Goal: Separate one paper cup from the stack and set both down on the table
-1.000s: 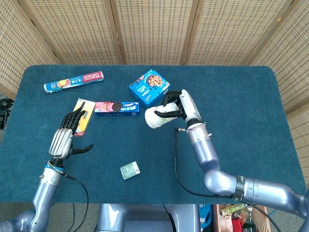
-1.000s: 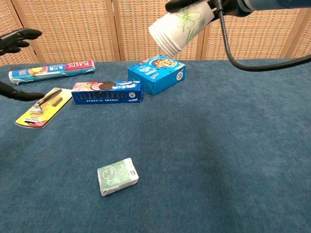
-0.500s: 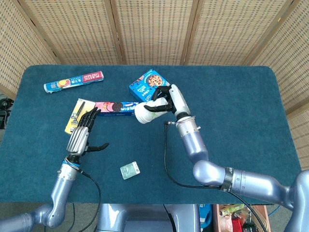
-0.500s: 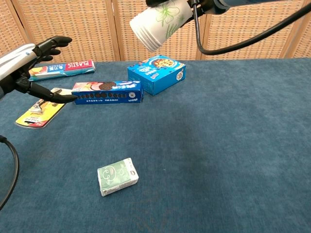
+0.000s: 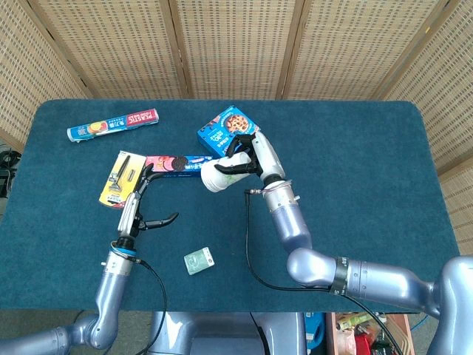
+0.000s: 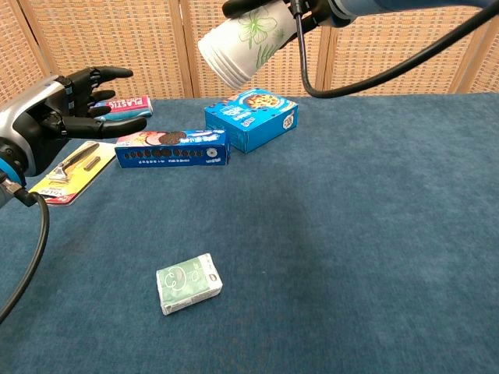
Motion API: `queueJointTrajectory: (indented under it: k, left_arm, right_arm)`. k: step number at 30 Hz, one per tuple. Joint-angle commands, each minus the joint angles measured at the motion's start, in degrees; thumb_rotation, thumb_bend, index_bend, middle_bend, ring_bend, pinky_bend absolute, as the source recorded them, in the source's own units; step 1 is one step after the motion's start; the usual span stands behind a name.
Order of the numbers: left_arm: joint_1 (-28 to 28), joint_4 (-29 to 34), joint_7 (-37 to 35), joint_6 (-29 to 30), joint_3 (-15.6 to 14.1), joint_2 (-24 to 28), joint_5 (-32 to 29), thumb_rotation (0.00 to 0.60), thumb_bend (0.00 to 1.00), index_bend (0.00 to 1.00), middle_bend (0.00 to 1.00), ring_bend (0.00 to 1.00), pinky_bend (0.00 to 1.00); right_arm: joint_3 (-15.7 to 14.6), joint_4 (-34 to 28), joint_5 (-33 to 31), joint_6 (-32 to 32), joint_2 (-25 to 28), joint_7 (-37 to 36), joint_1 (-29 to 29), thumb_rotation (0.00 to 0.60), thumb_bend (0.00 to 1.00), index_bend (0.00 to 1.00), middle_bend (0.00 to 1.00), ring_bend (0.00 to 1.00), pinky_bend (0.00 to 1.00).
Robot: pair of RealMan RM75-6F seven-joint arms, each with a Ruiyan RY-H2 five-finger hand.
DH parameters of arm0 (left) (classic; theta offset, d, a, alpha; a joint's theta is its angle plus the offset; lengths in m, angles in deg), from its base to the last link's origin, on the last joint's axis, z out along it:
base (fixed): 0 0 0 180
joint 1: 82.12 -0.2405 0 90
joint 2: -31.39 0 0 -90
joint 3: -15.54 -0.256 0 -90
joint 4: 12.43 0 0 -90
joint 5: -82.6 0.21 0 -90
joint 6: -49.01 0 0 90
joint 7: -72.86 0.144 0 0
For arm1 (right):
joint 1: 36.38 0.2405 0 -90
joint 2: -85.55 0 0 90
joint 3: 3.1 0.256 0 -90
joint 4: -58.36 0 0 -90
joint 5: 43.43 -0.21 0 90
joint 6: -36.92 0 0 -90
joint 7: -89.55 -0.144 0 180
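Observation:
A stack of white paper cups (image 5: 219,174) (image 6: 243,45) with a green flower print hangs tilted in the air, rim end pointing toward the left. My right hand (image 5: 251,157) (image 6: 308,9) grips it around the bottom end. My left hand (image 5: 140,203) (image 6: 66,109) is raised above the table's left side, fingers spread and empty, reaching toward the cups with a gap between them.
On the blue table (image 5: 369,170) lie a blue cookie box (image 5: 228,132), a long cookie pack (image 5: 176,164), a razor on a yellow card (image 5: 118,179), a plastic-wrap box (image 5: 112,125) and a small green packet (image 5: 199,261).
My right hand has carried the cup stack leftward. My left hand has risen and swung right toward the cups.

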Motion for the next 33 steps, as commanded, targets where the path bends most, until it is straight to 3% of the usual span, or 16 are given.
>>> queueJointTrajectory:
  k: [1, 4, 12, 33]
  left_arm:
    - [-0.6, -0.65, -3.62, -0.21, 0.85, -1.99, -1.29, 0.6, 0.18, 0.31, 0.0, 0.0, 0.0]
    - [-0.72, -0.78, -7.58, -0.76, 1.6, -2.75, -1.79, 0.6, 0.18, 0.38, 0.0, 0.0, 0.0]
    - [0.11, -3.89, -15.6, -1.45, 2.04, -5.52, 0.32, 0.6, 0.18, 0.41, 0.0, 0.0, 0.0]
    - [1.39, -5.8, -18.15, -0.8, 4.97, -13.64, -3.58, 0.6, 0.18, 0.55, 0.0, 0.0, 0.0]
  right_arm:
    - [-0.14, -0.15, -0.01, 0.38, -0.15, 0.27, 0.21, 0.6, 0.27, 0.77, 0.68, 0.55, 0.8]
    - [-0.15, -0.24, 0.0, 0.71, -0.31, 0.48, 0.46, 0.6, 0.27, 0.77, 0.68, 0.55, 0.8]
    - [-0.01, -0.45, -1.34, 1.13, -1.35, 1.04, 1.53, 0.6, 0.27, 0.77, 0.68, 0.55, 0.8]
    - [-0.75, -0.33, -1.84, 3.02, -3.64, 2.96, 2.72, 0.6, 0.27, 0.77, 0.68, 0.55, 0.8]
